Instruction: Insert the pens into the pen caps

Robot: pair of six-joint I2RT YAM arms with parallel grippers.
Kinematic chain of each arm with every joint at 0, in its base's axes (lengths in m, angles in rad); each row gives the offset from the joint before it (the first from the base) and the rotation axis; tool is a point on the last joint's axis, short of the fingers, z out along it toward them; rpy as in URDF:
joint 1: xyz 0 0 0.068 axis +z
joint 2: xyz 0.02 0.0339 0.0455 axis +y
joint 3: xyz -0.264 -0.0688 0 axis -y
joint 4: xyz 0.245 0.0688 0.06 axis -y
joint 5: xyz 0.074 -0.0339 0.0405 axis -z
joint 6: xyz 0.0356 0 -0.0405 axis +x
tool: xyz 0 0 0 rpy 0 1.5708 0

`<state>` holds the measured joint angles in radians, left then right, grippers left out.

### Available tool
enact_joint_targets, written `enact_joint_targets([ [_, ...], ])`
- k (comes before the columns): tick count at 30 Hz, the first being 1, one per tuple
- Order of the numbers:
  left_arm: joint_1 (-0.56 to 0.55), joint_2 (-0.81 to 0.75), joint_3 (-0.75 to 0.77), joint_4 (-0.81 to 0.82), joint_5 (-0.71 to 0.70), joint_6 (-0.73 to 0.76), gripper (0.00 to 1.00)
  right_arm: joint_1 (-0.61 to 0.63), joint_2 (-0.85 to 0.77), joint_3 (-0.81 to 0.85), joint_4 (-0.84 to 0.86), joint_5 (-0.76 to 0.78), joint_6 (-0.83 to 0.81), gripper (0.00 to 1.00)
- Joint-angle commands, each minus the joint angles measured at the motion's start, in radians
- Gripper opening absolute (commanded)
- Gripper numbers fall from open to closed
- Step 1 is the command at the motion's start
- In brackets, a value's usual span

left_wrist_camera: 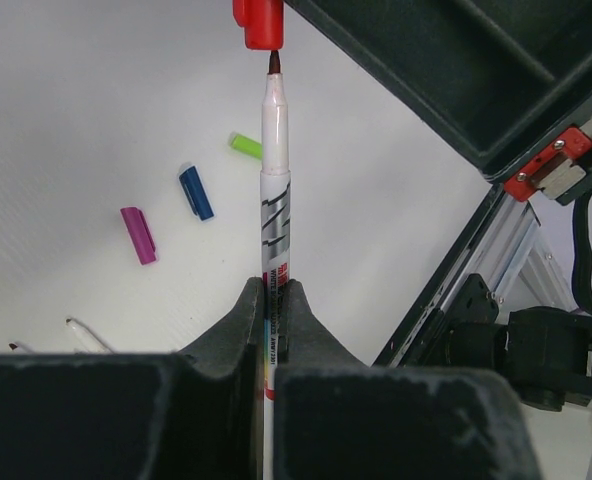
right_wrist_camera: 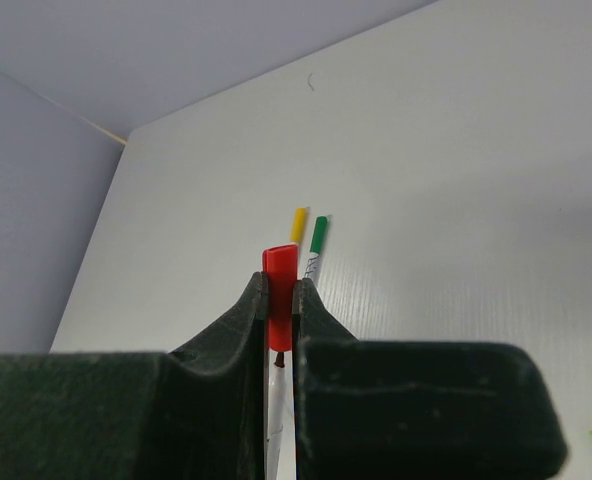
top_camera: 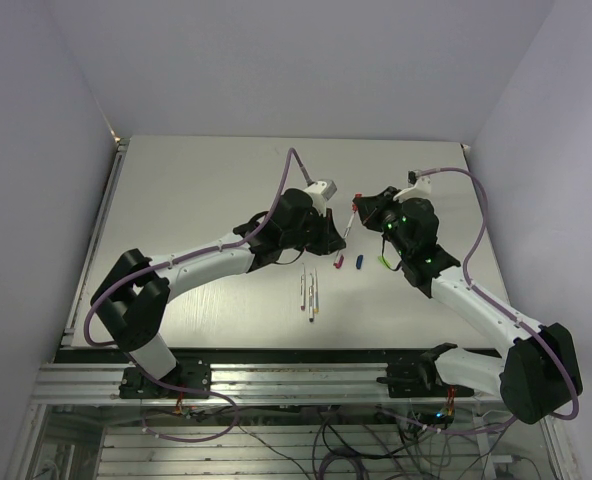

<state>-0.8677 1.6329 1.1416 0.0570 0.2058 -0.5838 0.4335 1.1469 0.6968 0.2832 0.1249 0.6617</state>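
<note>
My left gripper [left_wrist_camera: 274,295] is shut on a whitish pen [left_wrist_camera: 274,190] and holds it above the table. My right gripper [right_wrist_camera: 279,300] is shut on a red cap [right_wrist_camera: 279,285]. The pen's dark red tip [left_wrist_camera: 273,64] sits right at the mouth of the red cap [left_wrist_camera: 259,22], in line with it. In the top view the two grippers [top_camera: 341,235] [top_camera: 361,205] meet over the table's middle with the pen [top_camera: 349,222] between them. Purple [left_wrist_camera: 138,235], blue [left_wrist_camera: 196,192] and light green [left_wrist_camera: 245,145] caps lie loose on the table.
Two pens with a yellow cap [right_wrist_camera: 298,224] and a dark green cap [right_wrist_camera: 319,233] lie side by side on the table. Pens [top_camera: 311,293] lie in front of the left gripper in the top view. The table's right edge rail [left_wrist_camera: 446,290] is farther off.
</note>
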Motion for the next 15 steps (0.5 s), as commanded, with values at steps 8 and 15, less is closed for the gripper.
enact_joint_targets([
  [8, -0.003, -0.015, -0.010, 0.039, -0.016, -0.004, 0.07, -0.002, -0.013, -0.009, 0.014, 0.014, -0.004, 0.00],
  [15, -0.002, -0.010, -0.005, 0.057, -0.028, -0.010, 0.07, -0.002, -0.008, -0.014, 0.019, -0.012, 0.005, 0.00],
])
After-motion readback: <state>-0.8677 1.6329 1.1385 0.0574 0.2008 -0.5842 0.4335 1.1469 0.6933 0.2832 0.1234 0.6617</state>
